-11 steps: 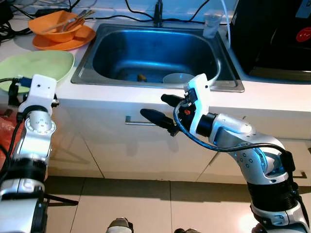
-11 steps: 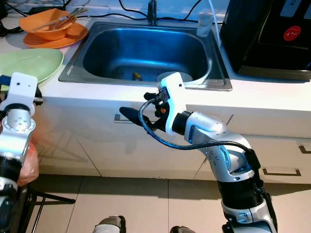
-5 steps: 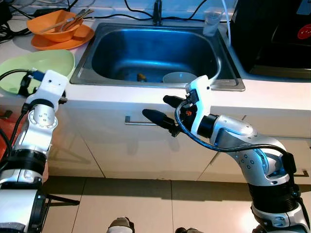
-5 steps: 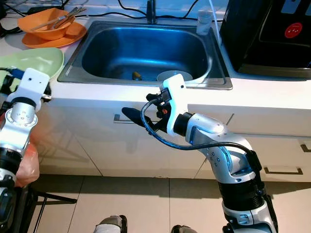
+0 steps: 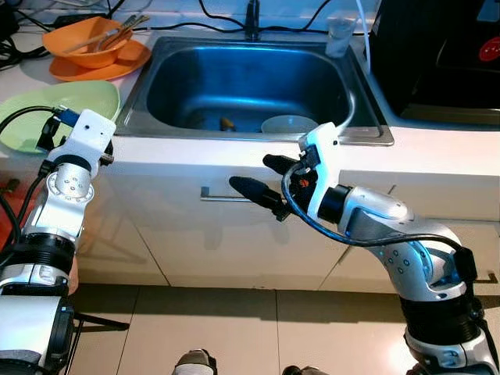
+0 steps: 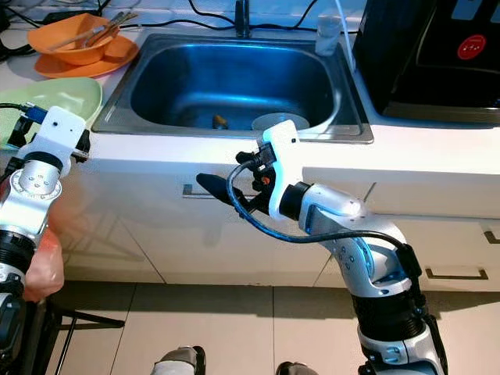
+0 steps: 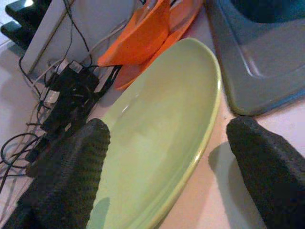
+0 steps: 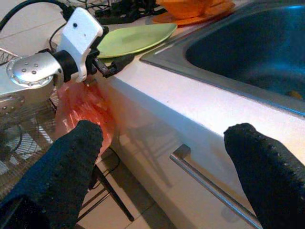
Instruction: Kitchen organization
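White counter (image 5: 437, 160), long and pale, with cabinet fronts below and a metal drawer handle (image 5: 223, 197) under the basin. Set into it, a stainless steel sink (image 5: 250, 78), holding a pale round bowl (image 5: 287, 125) near its front right corner and a small yellowish scrap (image 5: 227, 123) on the bottom. To the right of the sink, a black appliance (image 5: 437, 55) with a red round mark. At the back rim, a tap (image 5: 254, 19) and a small clear cup (image 5: 341, 35).

On the counter just left of the sink, a wide light green plate (image 5: 58, 105), lying flat. Behind it, an orange bowl (image 5: 82, 43) with utensils inside, resting on an orange plate (image 5: 117, 62). Further back, a tangle of black cables (image 7: 66, 95).

Left tool (image 7: 162, 171) raised at the counter's front edge, fingers spread wide apart on either side of the green plate's near rim, gripping nothing; contact with the plate cannot be told.

Right tool (image 5: 262, 180) hovering in front of the cabinet, just before the drawer handle, fingers parted and empty.

Beside the left arm, low down, something reddish-orange and translucent (image 8: 83, 109); too blurred to name.
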Available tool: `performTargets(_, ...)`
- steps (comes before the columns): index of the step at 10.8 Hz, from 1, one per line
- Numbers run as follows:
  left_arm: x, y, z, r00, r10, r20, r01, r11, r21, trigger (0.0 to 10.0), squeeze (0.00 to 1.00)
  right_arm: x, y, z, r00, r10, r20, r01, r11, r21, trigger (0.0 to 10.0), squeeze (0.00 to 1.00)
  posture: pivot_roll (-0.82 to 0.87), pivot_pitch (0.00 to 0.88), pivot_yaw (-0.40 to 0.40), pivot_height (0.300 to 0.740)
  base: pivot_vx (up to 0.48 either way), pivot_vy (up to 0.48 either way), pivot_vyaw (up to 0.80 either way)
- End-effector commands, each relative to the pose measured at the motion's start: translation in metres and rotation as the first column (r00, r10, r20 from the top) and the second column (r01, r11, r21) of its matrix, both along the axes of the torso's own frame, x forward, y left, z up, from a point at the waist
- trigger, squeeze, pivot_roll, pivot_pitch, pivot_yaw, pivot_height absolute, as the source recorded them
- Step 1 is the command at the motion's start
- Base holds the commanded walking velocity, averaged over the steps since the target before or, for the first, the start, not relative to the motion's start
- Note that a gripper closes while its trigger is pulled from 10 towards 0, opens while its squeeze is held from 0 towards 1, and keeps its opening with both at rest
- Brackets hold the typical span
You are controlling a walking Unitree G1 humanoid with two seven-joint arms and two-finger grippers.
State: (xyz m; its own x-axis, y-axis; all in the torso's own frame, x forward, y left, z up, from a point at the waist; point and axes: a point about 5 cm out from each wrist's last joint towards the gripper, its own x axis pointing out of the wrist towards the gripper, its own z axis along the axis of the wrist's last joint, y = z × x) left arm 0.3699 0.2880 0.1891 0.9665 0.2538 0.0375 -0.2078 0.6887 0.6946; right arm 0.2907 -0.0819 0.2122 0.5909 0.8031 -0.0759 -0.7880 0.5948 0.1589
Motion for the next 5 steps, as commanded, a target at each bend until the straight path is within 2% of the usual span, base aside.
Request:
performTargets(1, 0.0004, 0.0005, -0.0036, 0.999, -0.015, -0.038, 0.016, 1.0, 0.007, 0.0, 0.0, -0.0021, -0.0017, 0.0026, 1.0, -0.003, 0.004, 0.003, 1.0, 0.007, 10.0, 0.09, 0.09, 0.123, 0.036, 0.74, 0.0, 0.0, 0.0)
performTargets(5, 0.0009, 0.0011, -0.005, 0.999, -0.023, -0.042, 0.024, 1.0, 0.014, 0.0, 0.0, -0.0017, -0.0024, 0.0021, 1.0, -0.009, 0.002, 0.009, 1.0, 0.008, 10.0, 0.09, 0.09, 0.126, 0.037, 0.74, 0.0, 0.0, 0.0)
